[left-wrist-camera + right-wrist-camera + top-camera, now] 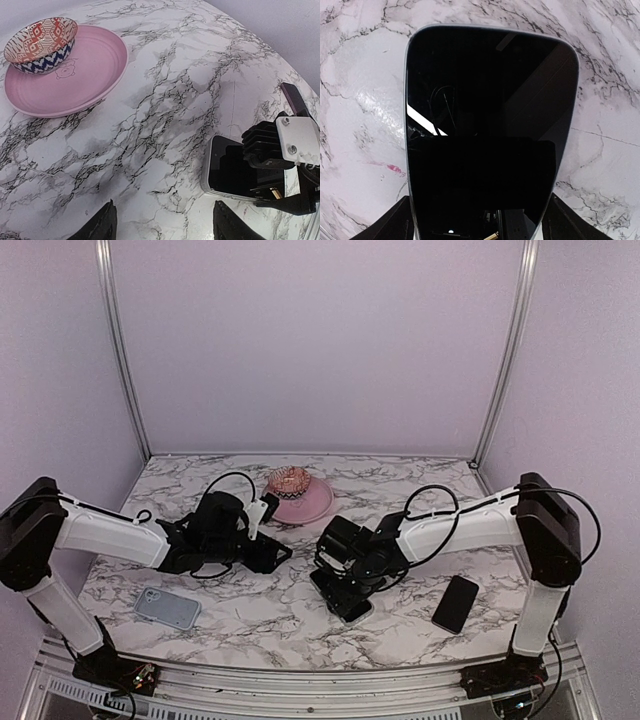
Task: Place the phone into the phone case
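- Your marble tabletop [270, 625] fills only about the lower half of the overhead view. Each wrist camera gives you only a patch of it.
- Your left arm [110, 535] reaches in from the left toward the middle. Your right arm [470, 520] comes in from the right and bends down at the near centre. Only the overhead view shows you both whole.
- The pink plate [312, 505] lies at the far middle. The left wrist view adds a faint printed figure on it, which is too small to make out from overhead.
- The grey-blue slab [167, 608], camera square up, lies near left, and the black phone [455, 603] lies near right, well apart. Only the overhead view shows you the slab.
- The phone [490, 100] lies flat on the tabletop, screen up, at the near centre under the right wrist.
  - From overhead you see little more than a corner of it.
  - The left wrist view shows one end with its thin pale edge.
  - The right wrist view gives you nearly the whole glossy screen, with reflections in it.
- The patterned bowl [289, 480] sits on the plate, toward one edge. Its red, white and blue pattern is clear only from the left wrist.
- Your left fingers [100, 230] are spread and hold nothing, with only bare marble between them.
- Your right fingers [395, 225] stand one on each side of the phone's near end, just beside its long edges. You cannot tell whether they press on it.
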`<state>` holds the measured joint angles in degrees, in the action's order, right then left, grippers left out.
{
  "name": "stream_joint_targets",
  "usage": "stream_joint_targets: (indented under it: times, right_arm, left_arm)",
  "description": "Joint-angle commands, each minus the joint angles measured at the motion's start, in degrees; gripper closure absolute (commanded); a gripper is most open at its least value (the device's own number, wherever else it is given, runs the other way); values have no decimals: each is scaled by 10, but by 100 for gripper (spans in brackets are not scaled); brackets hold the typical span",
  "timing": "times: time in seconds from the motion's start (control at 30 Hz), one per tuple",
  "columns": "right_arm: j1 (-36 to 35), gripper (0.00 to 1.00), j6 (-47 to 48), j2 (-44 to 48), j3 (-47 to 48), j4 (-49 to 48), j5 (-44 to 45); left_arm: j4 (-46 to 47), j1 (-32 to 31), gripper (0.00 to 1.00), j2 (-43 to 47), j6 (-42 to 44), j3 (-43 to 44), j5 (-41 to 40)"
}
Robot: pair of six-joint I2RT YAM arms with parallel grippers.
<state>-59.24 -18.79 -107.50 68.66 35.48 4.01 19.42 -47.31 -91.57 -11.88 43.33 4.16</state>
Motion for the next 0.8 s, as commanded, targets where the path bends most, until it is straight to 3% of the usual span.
stream_joint_targets:
  times: [0.0, 0.2, 0.43, 0.77]
  right_arm:
    - [-3, 53, 27, 59, -33, -66, 6]
    - [-3, 62, 49, 126, -95, -169, 19]
    - [-3, 64, 81, 209, -166, -300, 29]
    - [-5, 65, 128, 263, -215, -389, 18]
  left_arm:
    - [-4, -1, 31, -22, -27, 32, 68]
    - [-3, 2, 24, -46, -80, 82, 168]
    - [7, 13, 24, -59, -144, 122, 239]
    - [18, 13, 33, -74, -168, 140, 292]
